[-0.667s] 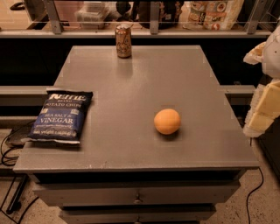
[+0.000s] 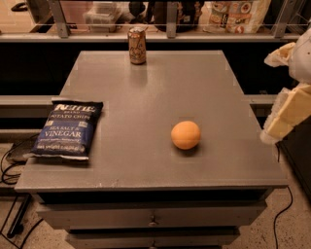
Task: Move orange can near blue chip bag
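Observation:
The orange can [image 2: 137, 45] stands upright at the far edge of the grey table [image 2: 146, 97], left of its middle. The blue chip bag [image 2: 66, 129] lies flat at the table's left edge, near the front. My gripper [image 2: 286, 107] shows at the right edge of the view, off the table's right side, as pale cream finger pieces. It is far from both the can and the bag and holds nothing that I can see.
A round orange fruit [image 2: 185, 134] lies on the table right of centre, between the gripper and the bag. A shelf with bags and containers [image 2: 233, 14] runs behind the table. Cables [image 2: 9, 165] lie on the floor at left. Drawers [image 2: 153, 219] sit below the tabletop.
The gripper at the right edge has shifted only slightly. The can, the bag and the fruit have not moved.

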Robot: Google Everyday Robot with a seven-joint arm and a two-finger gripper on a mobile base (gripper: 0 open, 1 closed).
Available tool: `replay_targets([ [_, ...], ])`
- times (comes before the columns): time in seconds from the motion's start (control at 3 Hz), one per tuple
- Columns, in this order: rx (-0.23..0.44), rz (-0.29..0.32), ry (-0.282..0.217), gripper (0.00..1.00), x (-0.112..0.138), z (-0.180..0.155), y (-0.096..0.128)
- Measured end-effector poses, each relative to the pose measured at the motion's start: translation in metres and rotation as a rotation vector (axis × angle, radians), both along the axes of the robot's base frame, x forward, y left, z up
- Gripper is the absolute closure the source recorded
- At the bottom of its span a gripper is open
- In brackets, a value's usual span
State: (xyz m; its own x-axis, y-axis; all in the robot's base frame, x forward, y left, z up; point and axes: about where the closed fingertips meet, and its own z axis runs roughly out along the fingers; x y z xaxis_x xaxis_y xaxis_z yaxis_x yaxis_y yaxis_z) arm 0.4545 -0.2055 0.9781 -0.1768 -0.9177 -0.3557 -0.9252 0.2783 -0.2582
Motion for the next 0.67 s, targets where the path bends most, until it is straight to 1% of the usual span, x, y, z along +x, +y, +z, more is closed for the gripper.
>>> replay_targets([
  [0.33,0.199,0.065,-0.074,0.0,0.034,-0.004,0.033],
  [0.67,0.346,0.111,-0.133,0.0,0.058,-0.001,0.058],
])
